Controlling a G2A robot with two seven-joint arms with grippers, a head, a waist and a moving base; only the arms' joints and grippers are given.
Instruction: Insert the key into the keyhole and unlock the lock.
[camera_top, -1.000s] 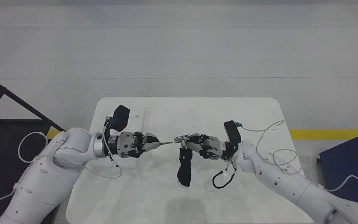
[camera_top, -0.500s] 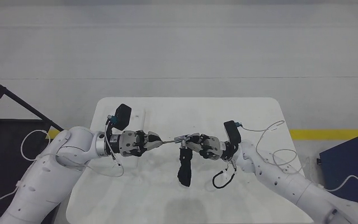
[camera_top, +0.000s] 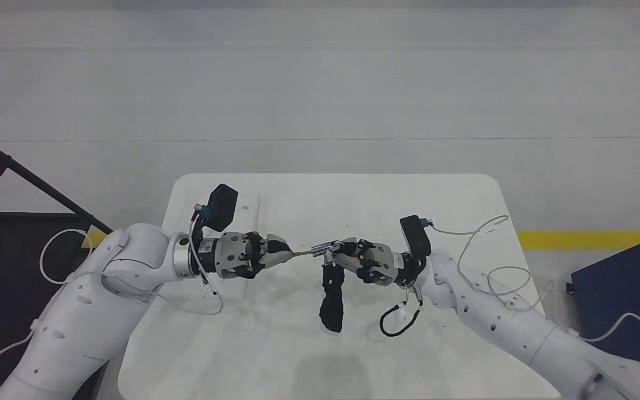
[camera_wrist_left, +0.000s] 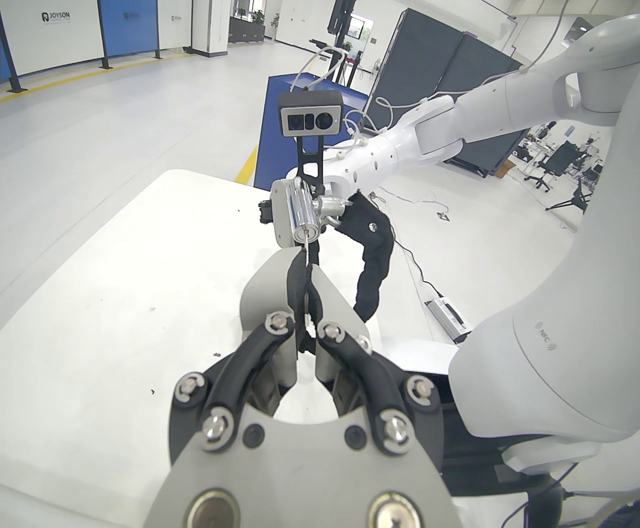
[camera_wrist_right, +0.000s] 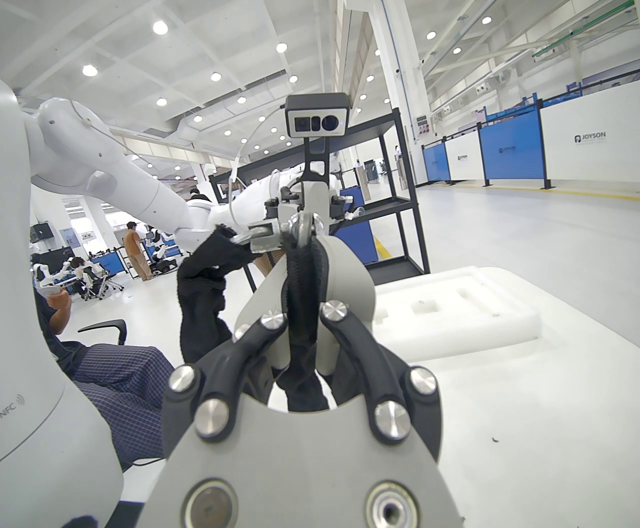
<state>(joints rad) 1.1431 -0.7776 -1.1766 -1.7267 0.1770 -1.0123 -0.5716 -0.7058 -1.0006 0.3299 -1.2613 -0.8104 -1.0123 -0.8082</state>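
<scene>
Over the middle of the table, my left gripper (camera_top: 272, 252) (camera_wrist_left: 303, 267) is shut on the key (camera_top: 300, 255) (camera_wrist_left: 304, 247). Its thin blade points at the keyhole (camera_wrist_left: 306, 233) and the tip sits right at it. The silver lock (camera_top: 325, 249) (camera_wrist_left: 292, 215) (camera_wrist_right: 299, 229) is held in the air by my right gripper (camera_top: 345, 251) (camera_wrist_right: 300, 247), which is shut on it. A black fabric-sleeved cable (camera_top: 330, 298) (camera_wrist_left: 372, 250) (camera_wrist_right: 202, 290) hangs from the lock clear of the table.
The white table (camera_top: 420, 205) carries a white foam tray (camera_wrist_right: 460, 310) with recesses behind my left arm. A black looped cord (camera_top: 398, 320) lies by my right arm. Small dark crumbs dot the tabletop (camera_wrist_left: 152, 390).
My left gripper has moved right with the key, closing the gap until the blade tip meets the lock. The right gripper and lock have stayed put.
</scene>
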